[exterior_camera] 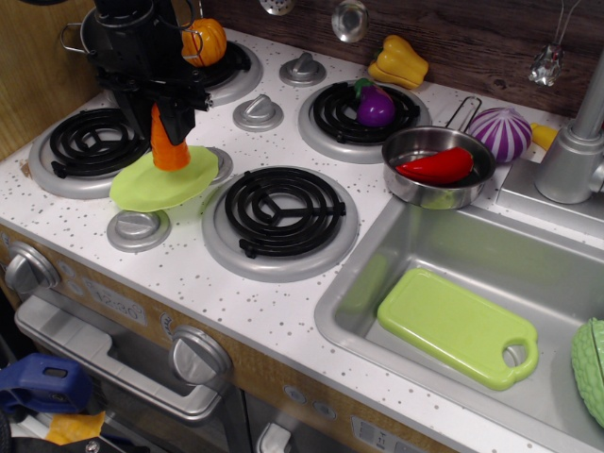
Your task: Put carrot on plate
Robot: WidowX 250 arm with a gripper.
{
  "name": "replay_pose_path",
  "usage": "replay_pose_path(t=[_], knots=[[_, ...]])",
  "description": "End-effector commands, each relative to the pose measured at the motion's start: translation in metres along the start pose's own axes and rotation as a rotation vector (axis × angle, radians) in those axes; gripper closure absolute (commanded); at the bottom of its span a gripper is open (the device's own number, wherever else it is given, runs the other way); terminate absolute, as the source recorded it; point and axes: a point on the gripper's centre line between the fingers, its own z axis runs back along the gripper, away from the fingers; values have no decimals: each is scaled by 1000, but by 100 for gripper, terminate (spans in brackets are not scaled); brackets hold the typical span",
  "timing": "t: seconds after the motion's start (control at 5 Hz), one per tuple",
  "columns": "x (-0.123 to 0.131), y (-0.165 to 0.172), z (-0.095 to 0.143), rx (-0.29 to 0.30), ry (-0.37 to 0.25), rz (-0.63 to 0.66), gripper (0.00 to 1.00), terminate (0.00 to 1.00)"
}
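Note:
The orange carrot (169,146) hangs upright, wide end down, in my black gripper (172,115), which is shut on its upper part. The carrot's lower end is over the far part of the round lime-green plate (160,182); I cannot tell whether it touches. The plate lies on the white stovetop between the front left burner (90,146) and the front middle burner (281,212).
A round orange pumpkin toy (204,40) sits on the back left burner beside a steel pot. A purple eggplant (376,106), yellow pepper (400,61), a pan with a red pepper (436,166) and a purple onion (500,132) stand to the right. A green cutting board (458,326) lies in the sink.

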Motion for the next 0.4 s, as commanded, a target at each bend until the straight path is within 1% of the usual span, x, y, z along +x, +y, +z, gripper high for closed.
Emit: replay_pose_path(t=[0.0,0.2], knots=[[4,2,10,10,-63,-21,0,0],[4,3,7,2,-70,-24,0,0]])
